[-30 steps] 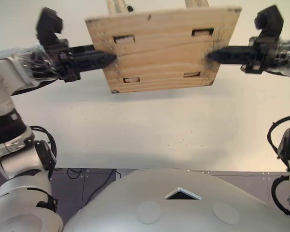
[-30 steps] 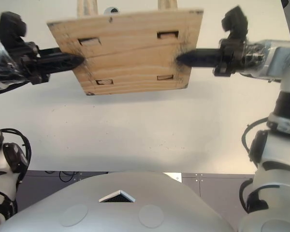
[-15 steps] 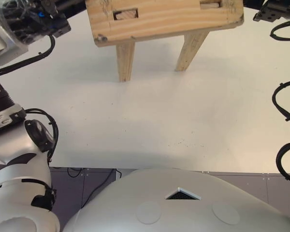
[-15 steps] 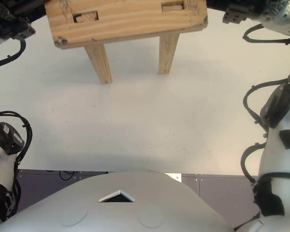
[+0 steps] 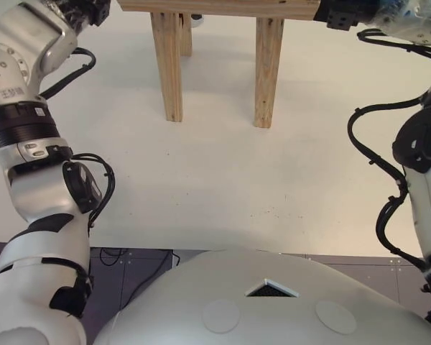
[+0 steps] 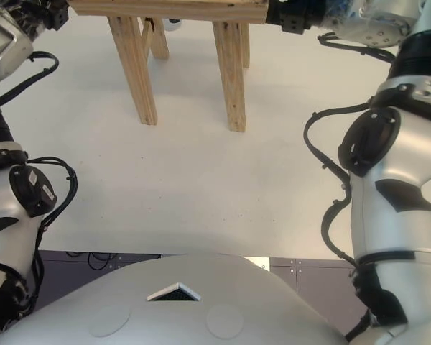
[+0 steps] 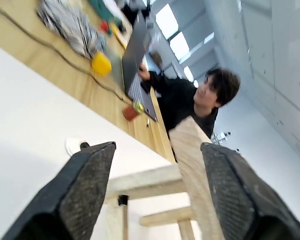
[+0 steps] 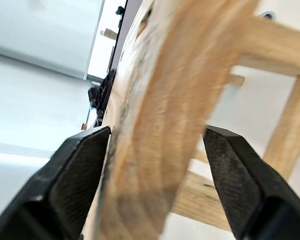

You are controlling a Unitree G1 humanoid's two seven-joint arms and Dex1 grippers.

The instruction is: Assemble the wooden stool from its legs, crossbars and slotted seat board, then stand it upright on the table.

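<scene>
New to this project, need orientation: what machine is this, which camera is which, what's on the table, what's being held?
It is a humanoid robot with two arms, each ending in a two-finger gripper. The two wide pictures come from a stereo camera in its head, looking down over the arms at a white table. The other two come from cameras on the wrists, each looking out along its own gripper. Over the table is an assembled wooden stool, upright with its legs down. The feet look to be at the surface, but contact is unclear. The right gripper is opening at one edge of the seat board. The left gripper is at the opposite edge, and it is opening too.
</scene>
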